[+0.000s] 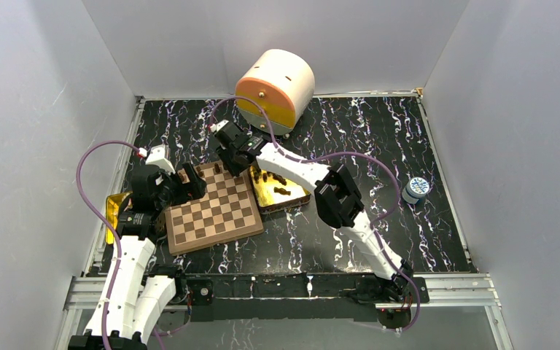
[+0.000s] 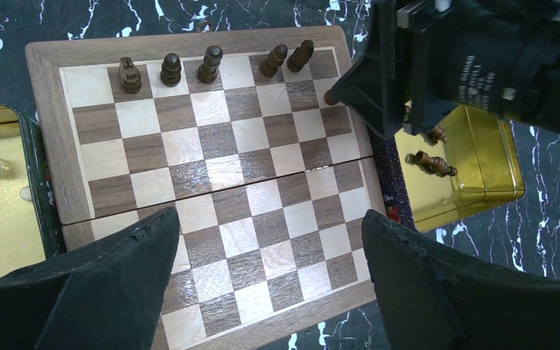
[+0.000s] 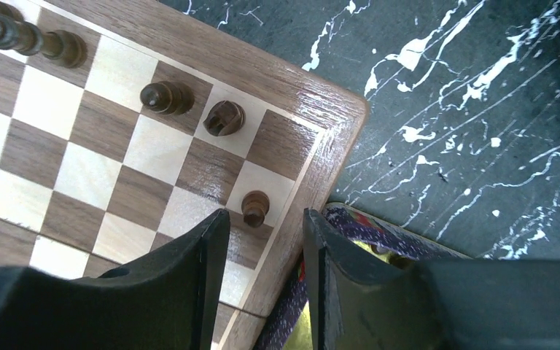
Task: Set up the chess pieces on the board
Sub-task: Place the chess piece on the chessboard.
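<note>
1. Left end effector (image 2: 270,226): released. Its black, wedge-shaped fingers are spread wide above the far left part of the board and hold nothing.
2. Board (image 1: 215,208): flat, square, glossy wood with light and dark checks and a brown border. It lies left of centre on the black, white-veined table (image 1: 379,146).
3. Chess pieces (image 2: 171,69): small, dark brown, turned. Five stand along the far row; a sixth stands by the right edge.
4. Right end effector (image 3: 262,215): released. Its fingers are parted around the sixth piece without touching it.
5. Gold tin (image 2: 481,168): shiny, rectangular, just right of the board, with more pieces lying inside.
</note>
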{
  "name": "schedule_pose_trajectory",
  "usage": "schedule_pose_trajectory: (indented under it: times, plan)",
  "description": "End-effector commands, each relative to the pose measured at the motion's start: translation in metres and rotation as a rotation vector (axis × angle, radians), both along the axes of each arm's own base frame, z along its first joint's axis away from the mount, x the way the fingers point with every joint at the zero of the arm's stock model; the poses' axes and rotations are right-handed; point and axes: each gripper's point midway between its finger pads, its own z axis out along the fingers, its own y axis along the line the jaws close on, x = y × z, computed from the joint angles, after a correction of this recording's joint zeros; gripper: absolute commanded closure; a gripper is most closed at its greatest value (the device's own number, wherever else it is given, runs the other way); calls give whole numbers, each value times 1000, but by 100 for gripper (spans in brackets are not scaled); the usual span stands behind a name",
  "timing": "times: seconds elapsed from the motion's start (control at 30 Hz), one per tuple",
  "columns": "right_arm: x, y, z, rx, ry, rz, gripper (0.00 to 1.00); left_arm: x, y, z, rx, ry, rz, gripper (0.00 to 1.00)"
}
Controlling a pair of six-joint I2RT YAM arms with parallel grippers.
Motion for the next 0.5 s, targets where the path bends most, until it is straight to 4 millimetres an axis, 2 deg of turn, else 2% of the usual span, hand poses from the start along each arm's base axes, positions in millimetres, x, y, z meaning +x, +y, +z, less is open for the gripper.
schedule_pose_trajectory:
  times: [0.0,0.13,0.2,0.47]
  plan:
    - [1,-4,89,120,-101,-4,49,-1,2,3,11,-8,11,7]
    - [-9,-19,104,130,-104,-16,49,0,3,0,12,6,20,6]
    - [-14,-34,99,103,-101,-29,49,1,3,-2,10,14,23,6]
    - [-31,-94,77,37,-94,-100,50,6,-18,0,-50,37,-83,8]
